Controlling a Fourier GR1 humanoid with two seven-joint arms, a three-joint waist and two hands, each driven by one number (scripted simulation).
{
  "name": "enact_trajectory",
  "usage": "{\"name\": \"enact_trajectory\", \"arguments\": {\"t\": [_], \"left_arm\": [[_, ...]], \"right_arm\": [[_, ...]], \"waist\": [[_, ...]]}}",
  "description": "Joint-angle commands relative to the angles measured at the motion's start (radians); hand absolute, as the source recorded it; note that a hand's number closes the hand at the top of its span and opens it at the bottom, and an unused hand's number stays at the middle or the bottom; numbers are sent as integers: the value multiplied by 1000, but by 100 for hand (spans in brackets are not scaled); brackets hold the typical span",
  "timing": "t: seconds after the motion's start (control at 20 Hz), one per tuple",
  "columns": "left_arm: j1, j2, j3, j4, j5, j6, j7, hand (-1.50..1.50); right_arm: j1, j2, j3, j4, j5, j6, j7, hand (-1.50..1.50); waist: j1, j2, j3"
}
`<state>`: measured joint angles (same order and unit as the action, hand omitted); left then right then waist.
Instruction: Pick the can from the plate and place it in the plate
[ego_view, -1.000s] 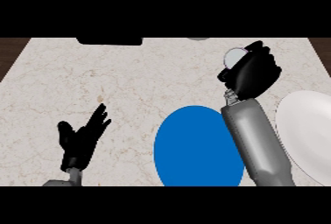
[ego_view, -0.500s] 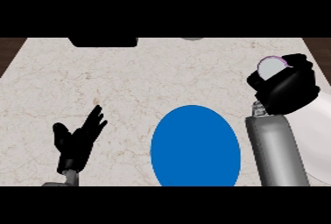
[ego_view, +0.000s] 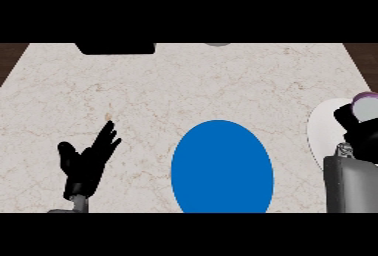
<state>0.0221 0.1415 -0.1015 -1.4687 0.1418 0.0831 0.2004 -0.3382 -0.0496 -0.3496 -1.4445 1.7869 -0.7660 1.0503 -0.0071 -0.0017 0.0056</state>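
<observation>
Black right hand (ego_view: 359, 134), can (ego_view: 365, 106) farther right

counter (ego_view: 184, 85): cream marble, fine tan veining.
centre plate (ego_view: 221, 167): solid blue.
edge plate (ego_view: 319, 132), far right: plain white.
can (ego_view: 366, 104): purple rim, pale grey top.
left hand (ego_view: 87, 162), right hand (ego_view: 358, 137): black.
right forearm (ego_view: 353, 185): grey.
block (ego_view: 116, 48) at far edge: black.
strip (ego_view: 11, 55) past counter corner: dark brown.
</observation>
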Motion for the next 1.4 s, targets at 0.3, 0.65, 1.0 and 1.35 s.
{"name": "enact_trajectory", "arguments": {"t": [0.3,0.65,1.0,1.35], "left_arm": [[-43,-16,0,18,-10,7,65,0],[10,-11,3,34,-6,-21,2,0],[-7,-11,13,2,-10,-4,39,0],[9,-33,14,29,3,-14,25,0]], "right_arm": [[110,-148,-134,201,-343,-325,-101,150],[97,-264,-164,372,-728,-25,-188,-150],[85,-316,-182,510,-1155,-147,-666,-150],[115,-261,-263,350,-1399,-248,-965,-150]], "waist": [[9,4,-4],[10,5,-3],[14,4,-1],[0,1,-3]]}}
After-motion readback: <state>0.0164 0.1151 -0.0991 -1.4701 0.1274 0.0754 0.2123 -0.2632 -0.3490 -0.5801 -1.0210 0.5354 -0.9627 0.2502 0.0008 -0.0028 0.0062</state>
